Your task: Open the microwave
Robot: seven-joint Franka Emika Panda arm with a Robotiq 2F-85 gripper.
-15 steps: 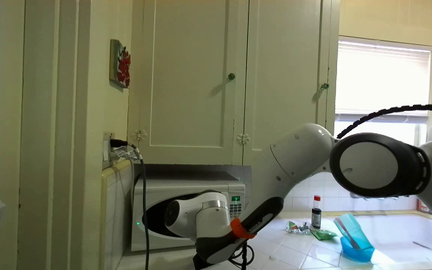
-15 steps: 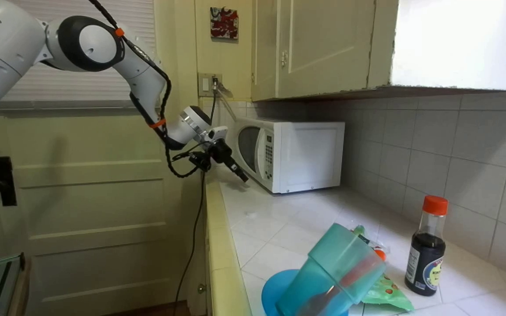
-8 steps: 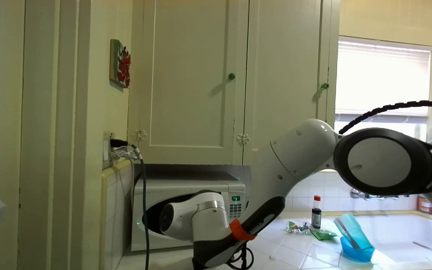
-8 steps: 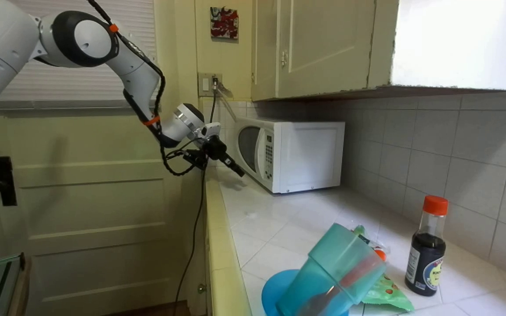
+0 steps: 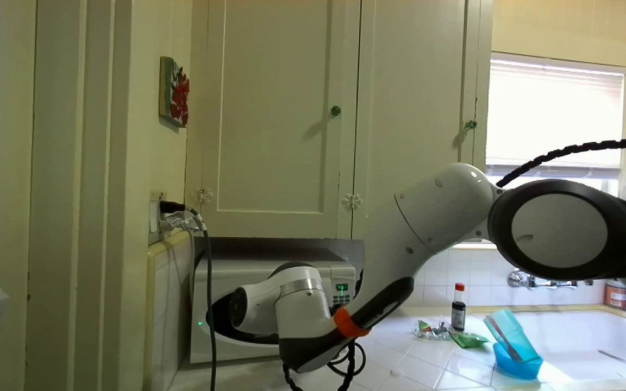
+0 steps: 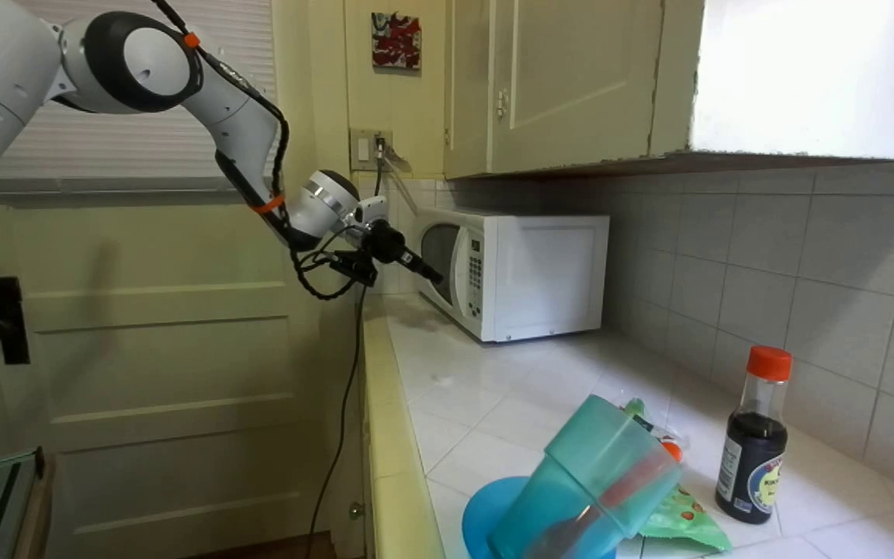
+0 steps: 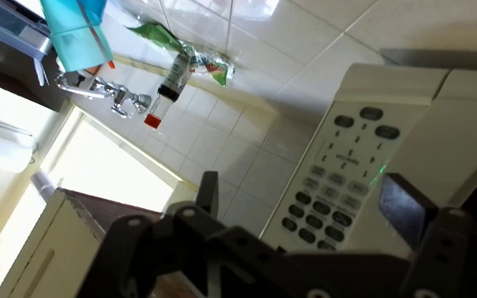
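Wrist view: tool (image 7: 307, 198) parted wide, fingers (image 7: 404, 209) well apart. Microwave (image 7: 420, 140) directly ahead of the tool, control panel (image 7: 338, 182) showing between the fingers; dark-glass door (image 6: 438, 242) closed, interior unreadable. Touching or just clear of the tool: can't tell. Well apart from the tool, along the surface (image 6: 486, 388): bottle (image 6: 752, 458), upright, red cap (image 6: 769, 363) on, dark liquid (image 6: 761, 427) up to its shoulder. Green wrapper (image 6: 684, 520) beside it, contents unclear. Also well apart: teal cup (image 6: 579, 458), tilted, blue bowl (image 5: 517, 369) at its base, red utensil (image 6: 637, 481) visible through its wall. Farther from the tool, sink (image 5: 574, 336) with a thin utensil (image 5: 625, 360) lying in it.
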